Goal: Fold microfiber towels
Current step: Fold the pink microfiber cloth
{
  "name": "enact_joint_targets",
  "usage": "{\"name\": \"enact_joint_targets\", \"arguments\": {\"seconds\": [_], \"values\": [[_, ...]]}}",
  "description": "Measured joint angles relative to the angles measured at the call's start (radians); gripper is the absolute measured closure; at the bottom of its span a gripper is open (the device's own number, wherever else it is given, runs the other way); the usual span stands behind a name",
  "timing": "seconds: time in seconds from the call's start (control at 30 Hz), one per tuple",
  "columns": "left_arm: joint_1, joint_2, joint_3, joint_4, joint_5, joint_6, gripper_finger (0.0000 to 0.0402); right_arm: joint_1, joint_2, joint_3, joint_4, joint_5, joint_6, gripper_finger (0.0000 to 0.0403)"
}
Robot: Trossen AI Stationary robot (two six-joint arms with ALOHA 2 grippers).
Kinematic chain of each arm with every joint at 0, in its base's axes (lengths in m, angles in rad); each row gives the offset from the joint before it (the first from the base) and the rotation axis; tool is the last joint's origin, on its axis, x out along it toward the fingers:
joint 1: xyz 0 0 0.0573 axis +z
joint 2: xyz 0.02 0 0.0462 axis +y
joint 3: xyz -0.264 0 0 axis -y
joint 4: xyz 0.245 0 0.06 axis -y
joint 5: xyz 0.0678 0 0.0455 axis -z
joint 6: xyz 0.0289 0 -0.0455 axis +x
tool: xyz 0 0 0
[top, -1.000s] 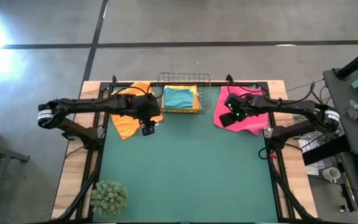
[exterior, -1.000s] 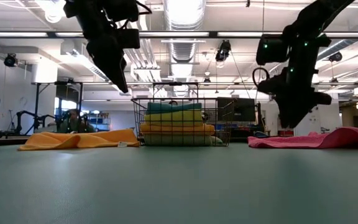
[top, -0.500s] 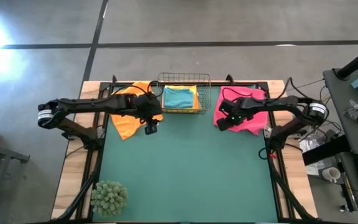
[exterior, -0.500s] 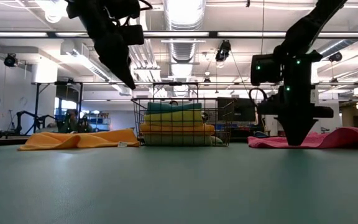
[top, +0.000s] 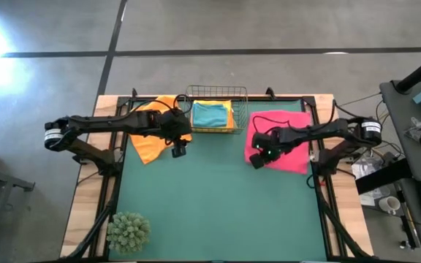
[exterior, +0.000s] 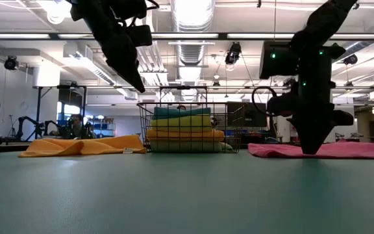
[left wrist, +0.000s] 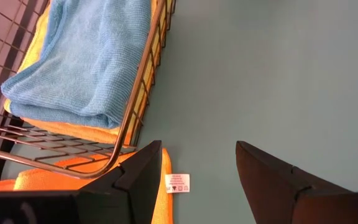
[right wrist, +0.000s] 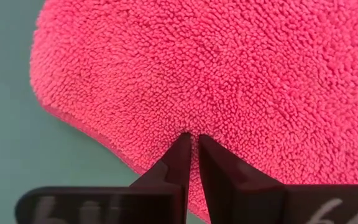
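The pink microfiber towel (top: 287, 140) is spread on the green table (top: 218, 204), right of the wire basket (top: 217, 111). Near its near-left edge, the nearly shut right gripper (right wrist: 191, 163) is on top of it. The left gripper (left wrist: 197, 177) is held about half open above the mat at the orange towel's right edge.

A wire basket (top: 217, 93) stands at the middle of the far edge of the green table mat (top: 218, 204). A spiky green plant ball (top: 128, 231) sits at the mat's near left corner, on its own. Light wooden boards (top: 79, 219) flank the mat. Beyond the table, the low view shows a workshop hall with ceiling ducts (exterior: 190, 39) and a seated person (exterior: 76, 125) far off on the left.
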State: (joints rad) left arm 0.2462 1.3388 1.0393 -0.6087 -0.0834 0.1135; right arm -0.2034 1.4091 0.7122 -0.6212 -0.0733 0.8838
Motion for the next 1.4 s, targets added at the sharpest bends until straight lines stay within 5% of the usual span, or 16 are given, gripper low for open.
{"name": "enact_joint_targets", "arguments": {"seconds": [0.4, 0.7, 1.03, 1.4], "values": [[-0.001, -0.001, -0.001, 0.000, 0.002, -0.002, 0.0212, 0.289, 0.018, -0.003, 0.213, -0.013, 0.228, 0.0391], [-0.058, -0.001, -0.001, 0.000, 0.030, -0.003, 0.0212, 0.386, 0.106, 0.015, 0.386, 0.022, 0.259, 0.0391], [-0.186, 0.015, -0.013, 0.158, 0.030, -0.004, 0.0212, 0.435, 0.092, 0.135, 0.379, 0.123, 0.215, 0.0390], [-0.276, 0.165, -0.006, 0.471, 0.028, -0.004, 0.0212, 0.528, 0.070, 0.464, -0.133, 0.420, 0.244, 0.0390]]}}
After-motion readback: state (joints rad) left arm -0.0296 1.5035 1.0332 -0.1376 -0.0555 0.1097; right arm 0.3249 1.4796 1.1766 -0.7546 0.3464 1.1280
